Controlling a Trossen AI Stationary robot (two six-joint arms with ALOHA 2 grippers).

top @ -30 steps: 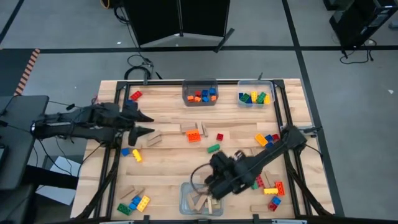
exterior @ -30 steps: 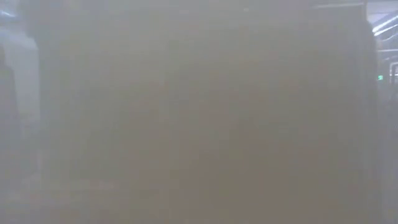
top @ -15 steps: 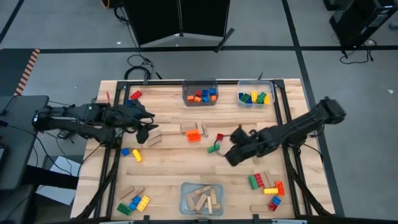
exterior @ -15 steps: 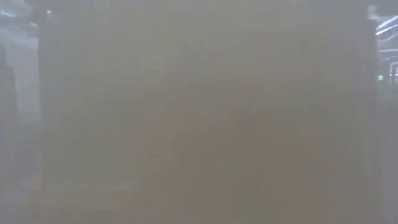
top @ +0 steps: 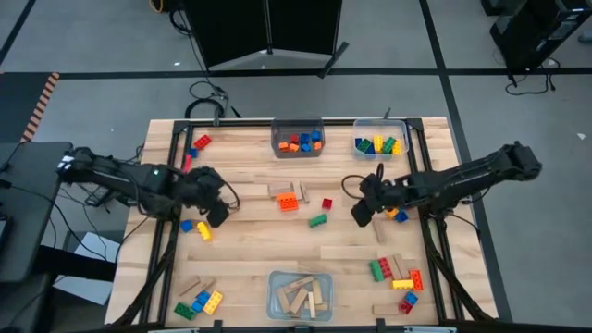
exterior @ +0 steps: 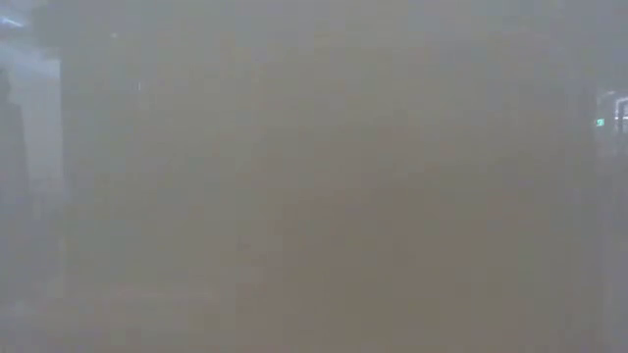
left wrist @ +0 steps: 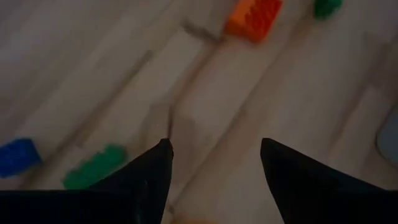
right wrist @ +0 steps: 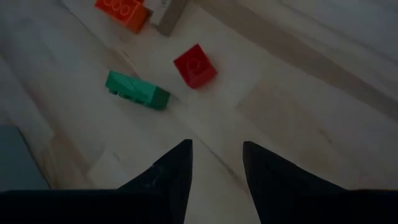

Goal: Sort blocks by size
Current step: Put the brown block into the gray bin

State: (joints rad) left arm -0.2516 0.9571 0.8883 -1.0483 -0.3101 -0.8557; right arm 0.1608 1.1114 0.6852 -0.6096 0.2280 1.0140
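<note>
Landmark: orange brick [top: 289, 202] in middle of table [top: 250, 259].

Left gripper [top: 220, 205] hangs high, left of orange brick, by tan wooden block [top: 228, 207]. Fingers [left wrist: 152, 168] spread apart, nothing between.

Right gripper [top: 361, 208] sits right of orange brick, past red brick [top: 326, 203] and green brick [top: 318, 220]. Fingers [right wrist: 177, 165] a little apart, holding nothing.

Two clear bins [top: 297, 138] behind orange brick hold colour bricks. One bin [top: 299, 294] in front holds tan blocks. More blocks lie loose near table corners.

Low view all foggy.
</note>
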